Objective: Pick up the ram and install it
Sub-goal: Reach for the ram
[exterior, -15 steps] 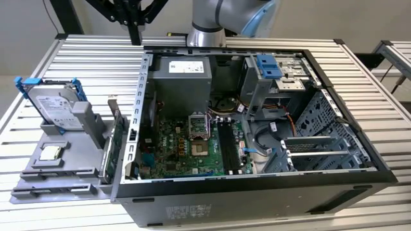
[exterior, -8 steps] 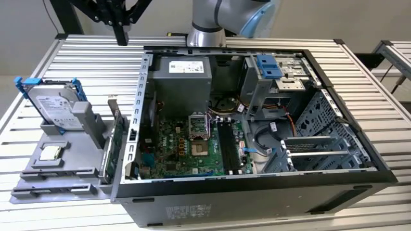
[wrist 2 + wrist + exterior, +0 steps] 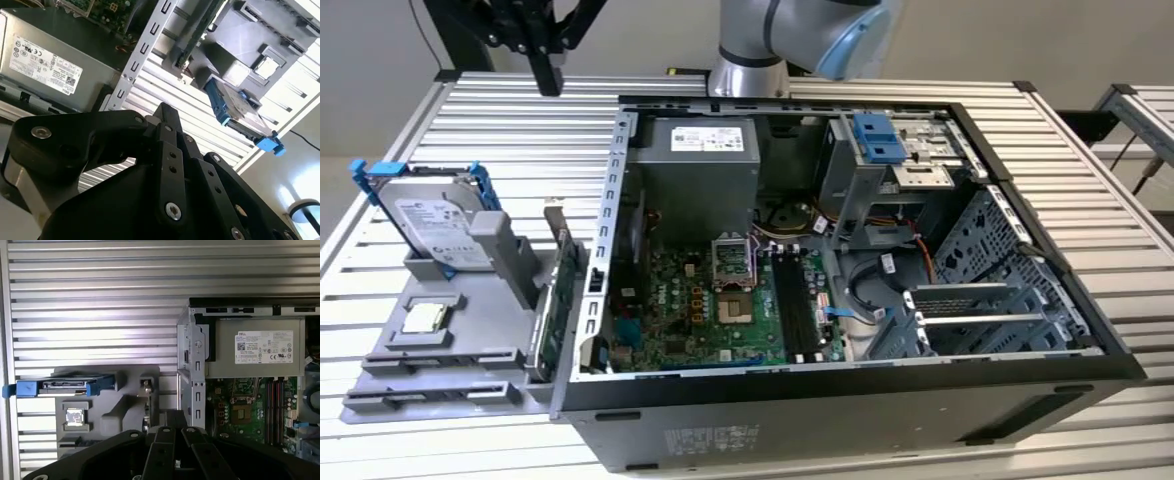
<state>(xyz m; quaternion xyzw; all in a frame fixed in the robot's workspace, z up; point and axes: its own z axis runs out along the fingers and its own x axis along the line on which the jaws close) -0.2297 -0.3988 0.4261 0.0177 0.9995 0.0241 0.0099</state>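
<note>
The gripper (image 3: 550, 88) hangs above the far corner of the slatted desk (image 3: 480, 120), on the exterior view's left, well apart from the open computer case (image 3: 854, 420). In the second wrist view its jaws look closed together, with nothing between them (the black tips meet in one point). The ram (image 3: 559, 232) appears to be the thin stick in one of the long, low slots at the grey holder's near end. It is hard to separate from the slot around it. A hard drive (image 3: 434, 225) in a blue frame leans at the holder's far end. Inside the case lie the motherboard (image 3: 707, 310) and the power supply (image 3: 700, 160).
</note>
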